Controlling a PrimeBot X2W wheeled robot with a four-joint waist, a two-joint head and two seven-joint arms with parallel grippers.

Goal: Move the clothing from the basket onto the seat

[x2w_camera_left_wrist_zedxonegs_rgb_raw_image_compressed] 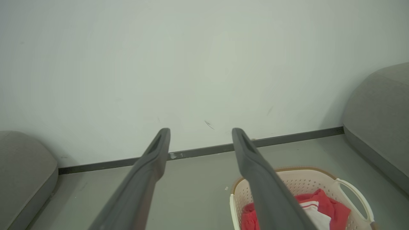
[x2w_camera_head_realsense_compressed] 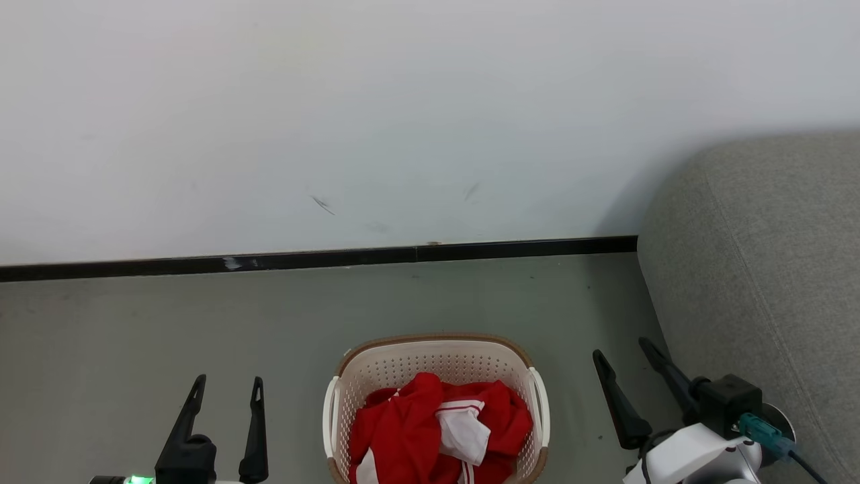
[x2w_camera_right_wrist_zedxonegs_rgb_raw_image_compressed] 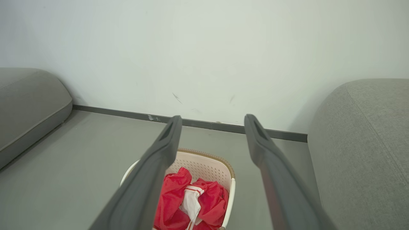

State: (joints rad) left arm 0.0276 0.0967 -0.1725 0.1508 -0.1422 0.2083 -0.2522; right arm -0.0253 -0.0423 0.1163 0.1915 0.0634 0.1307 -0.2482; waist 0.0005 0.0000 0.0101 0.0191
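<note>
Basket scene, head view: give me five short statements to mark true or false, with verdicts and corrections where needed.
1. The clothing lies inside the basket. True.
2. The left gripper is shut on a red garment. False: it is open and empty, beside the basket.
3. The seat stands to the robot's right of the basket. True.
4. The basket sits on the seat. False: it stands on the floor, apart from the seat.
5. The right gripper is open and holds nothing. True.
</note>
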